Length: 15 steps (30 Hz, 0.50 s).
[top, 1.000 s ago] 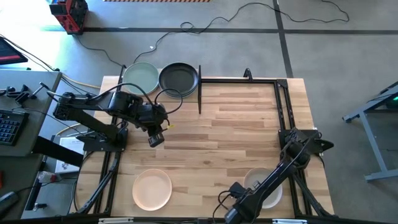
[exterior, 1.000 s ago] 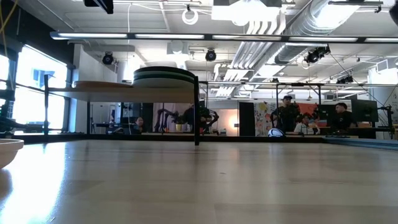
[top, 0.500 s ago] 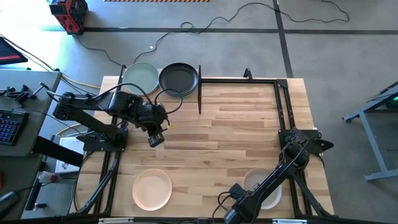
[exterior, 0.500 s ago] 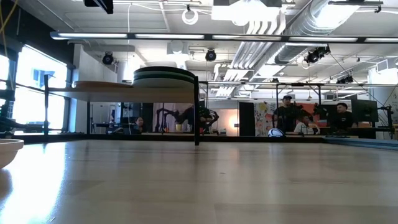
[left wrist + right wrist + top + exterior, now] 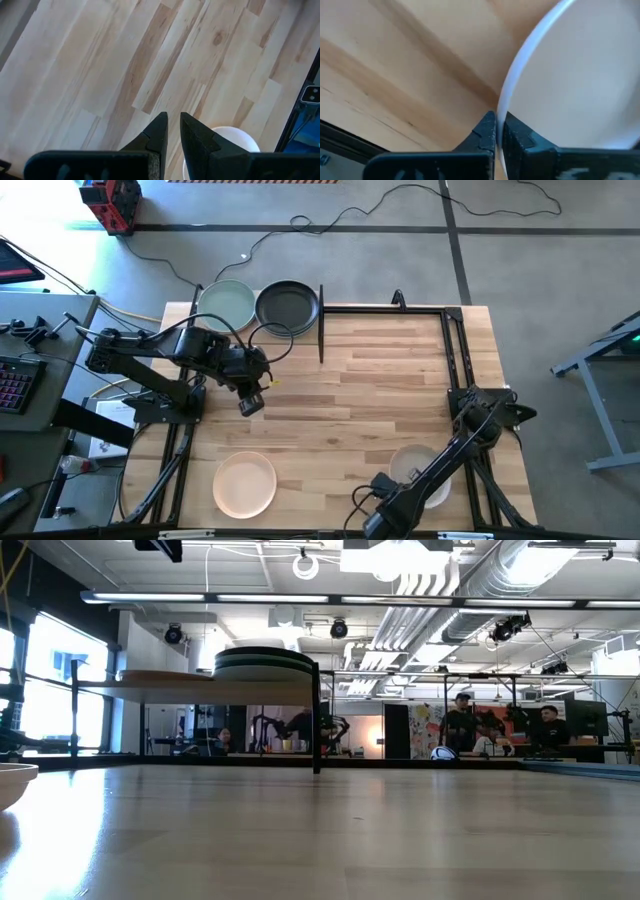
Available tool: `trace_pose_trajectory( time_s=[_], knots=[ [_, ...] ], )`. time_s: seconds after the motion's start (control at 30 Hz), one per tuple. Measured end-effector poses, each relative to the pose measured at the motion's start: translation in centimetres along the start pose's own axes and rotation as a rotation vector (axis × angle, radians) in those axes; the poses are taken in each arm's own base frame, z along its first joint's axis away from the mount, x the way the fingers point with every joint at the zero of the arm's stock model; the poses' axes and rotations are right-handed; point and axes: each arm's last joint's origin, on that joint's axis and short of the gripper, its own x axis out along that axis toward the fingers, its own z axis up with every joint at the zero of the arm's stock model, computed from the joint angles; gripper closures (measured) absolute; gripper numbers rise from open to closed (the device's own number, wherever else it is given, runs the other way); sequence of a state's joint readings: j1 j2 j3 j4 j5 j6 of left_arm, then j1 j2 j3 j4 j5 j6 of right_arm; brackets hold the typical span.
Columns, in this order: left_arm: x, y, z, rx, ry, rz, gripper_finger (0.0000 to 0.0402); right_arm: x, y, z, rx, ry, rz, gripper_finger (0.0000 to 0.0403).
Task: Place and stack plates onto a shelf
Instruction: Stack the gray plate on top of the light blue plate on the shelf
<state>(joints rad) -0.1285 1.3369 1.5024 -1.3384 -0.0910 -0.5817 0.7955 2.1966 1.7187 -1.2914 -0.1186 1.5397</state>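
The right arm's fingers are pinched together on the rim of a white plate, one finger inside the edge and one outside it, at the near right corner of the bench. In the high view the plate lies partly under that arm. The left arm's fingers stand a narrow gap apart with nothing between them, above bare wood. Nearer the front edge from them lies a peach-pink plate. Beyond them, at the far left corner, the shelf carries a pale green plate and, beside it, a black plate that tops a small stack.
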Motion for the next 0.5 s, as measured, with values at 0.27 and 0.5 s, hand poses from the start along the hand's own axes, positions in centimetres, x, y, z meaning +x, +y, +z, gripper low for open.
trace_pose_trajectory(
  time_s=[0.27,0.5],
  knots=[
    [0.0,0.5,0.3,-0.025,-0.005,0.011,0.0360,-4.1,-2.5,1.3,0.006,-0.108,0.036,0.0403],
    [0.1,1.1,0.7,-0.064,-0.009,0.026,0.0360,-7.2,-4.6,2.8,-0.053,-0.206,0.084,0.0403]
  ],
)
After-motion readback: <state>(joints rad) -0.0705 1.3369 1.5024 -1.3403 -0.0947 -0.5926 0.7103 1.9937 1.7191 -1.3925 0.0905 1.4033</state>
